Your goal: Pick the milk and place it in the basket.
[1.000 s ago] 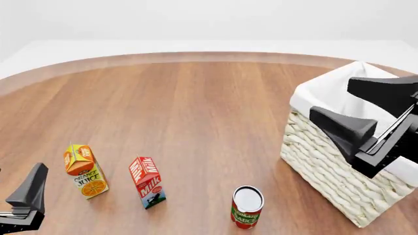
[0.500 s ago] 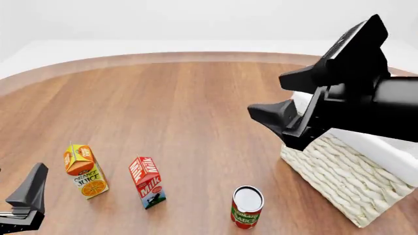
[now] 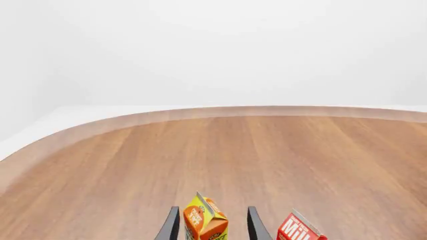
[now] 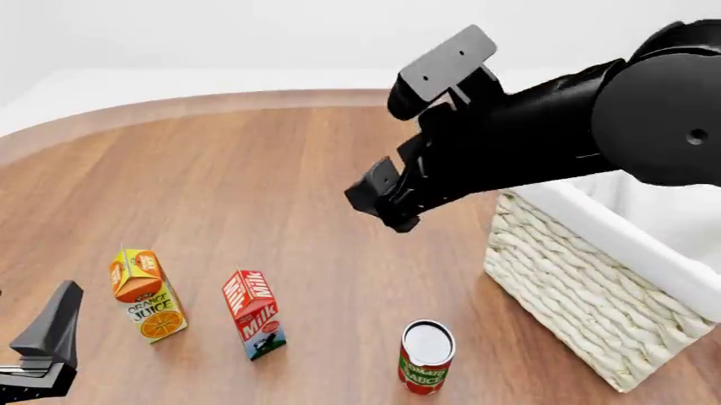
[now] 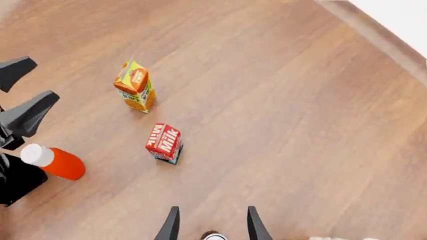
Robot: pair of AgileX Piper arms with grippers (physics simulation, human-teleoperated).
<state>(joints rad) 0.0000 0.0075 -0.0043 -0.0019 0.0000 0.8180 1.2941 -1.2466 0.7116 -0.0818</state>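
Swung out from the basket (image 4: 586, 278), right hand (image 4: 420, 139) hangs wide above brown wooden table (image 4: 282, 169).

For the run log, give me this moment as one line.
right gripper: open, above table, empty | left gripper: open | milk: upright on table, untouched | basket: no milk seen inside

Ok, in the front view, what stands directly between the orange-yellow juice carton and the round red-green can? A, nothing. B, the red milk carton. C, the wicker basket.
B: the red gable-top milk carton stands upright between the orange-yellow juice carton and the red-green round can.
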